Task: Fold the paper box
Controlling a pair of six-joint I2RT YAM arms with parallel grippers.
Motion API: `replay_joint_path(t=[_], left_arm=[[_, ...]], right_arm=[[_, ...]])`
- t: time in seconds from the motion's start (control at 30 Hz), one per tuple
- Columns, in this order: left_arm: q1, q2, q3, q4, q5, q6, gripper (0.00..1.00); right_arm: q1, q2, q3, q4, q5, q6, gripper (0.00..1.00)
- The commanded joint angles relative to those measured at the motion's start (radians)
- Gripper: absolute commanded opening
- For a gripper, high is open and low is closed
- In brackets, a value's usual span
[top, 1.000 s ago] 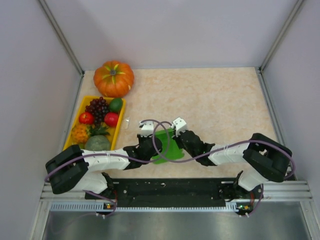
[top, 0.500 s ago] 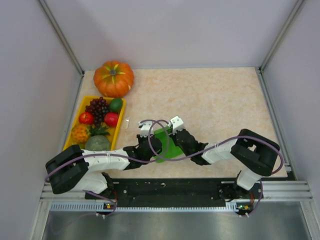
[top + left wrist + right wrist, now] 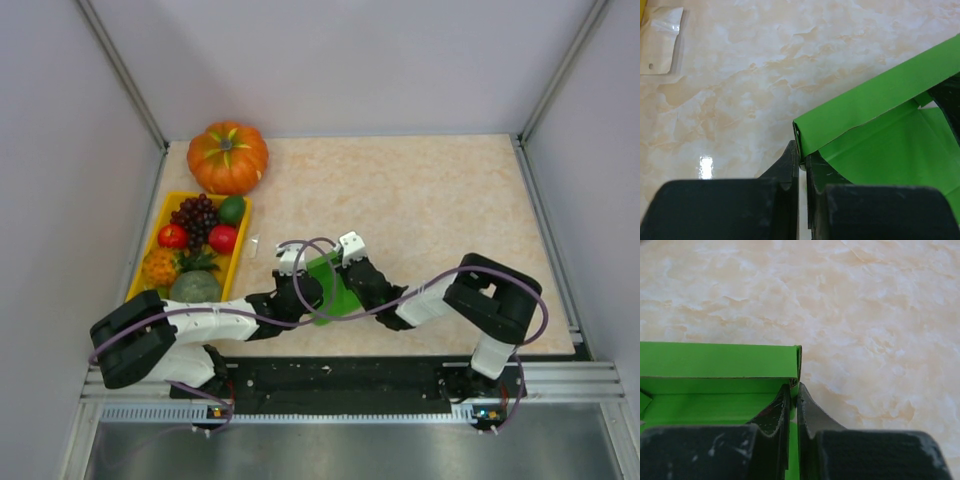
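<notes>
The paper box [image 3: 333,288] is a bright green card, partly folded, with raised side walls, near the table's front middle. My left gripper [image 3: 309,283] is shut on its left wall; in the left wrist view the fingertips [image 3: 801,159] pinch the wall's corner below the folded-over flap of the box [image 3: 875,100]. My right gripper [image 3: 349,272] is shut on the right wall; in the right wrist view its fingertips [image 3: 794,392] clamp the wall's edge, with the folded far wall of the box [image 3: 715,360] ahead. The box floor shows between the arms.
A yellow tray [image 3: 152,231] of toy fruit stands at the left, with an orange pumpkin [image 3: 228,156] behind it. A small clear plastic bag [image 3: 255,245] lies left of the box, also in the left wrist view [image 3: 661,40]. White walls enclose the table.
The right arm's elbow has swung left and its gripper has pushed the box's right wall slightly toward the back of the table. The left gripper has kept its hold.
</notes>
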Motion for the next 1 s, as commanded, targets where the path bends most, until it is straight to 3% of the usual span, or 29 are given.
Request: replay_joint_path(t=[0.0,0.1,0.2,0.27,0.43,0.53,0.63,0.97], left_arm=[[-0.017,-0.029,-0.005,0.056,0.035,-0.032,0.00],[-0.019,-0.023,0.011,0.005,0.000,-0.096,0.00],[-0.023,-0.020,0.022,-0.033,-0.027,-0.145,0.00],[-0.023,-0.021,0.023,-0.036,-0.024,-0.165,0.00],[-0.025,-0.026,0.017,-0.036,-0.017,-0.179,0.00],[-0.025,-0.032,0.011,-0.038,-0.014,-0.171,0.00],[-0.025,-0.037,0.003,-0.043,-0.020,-0.155,0.00],[-0.025,-0.032,-0.008,-0.050,-0.043,-0.127,0.00]], right_arm=[[0.003,0.060,0.100,-0.044,0.233,0.046,0.00],[0.021,0.106,0.143,-0.129,0.441,0.117,0.00],[0.029,0.134,0.183,-0.224,0.509,0.175,0.00],[0.038,0.143,0.189,-0.190,0.511,0.158,0.00],[0.034,0.127,0.144,-0.087,0.431,0.149,0.00],[0.000,0.054,0.076,-0.041,0.305,0.187,0.00],[-0.038,-0.027,-0.016,0.003,0.200,0.189,0.14],[-0.078,-0.121,-0.109,0.020,0.032,0.091,0.23]])
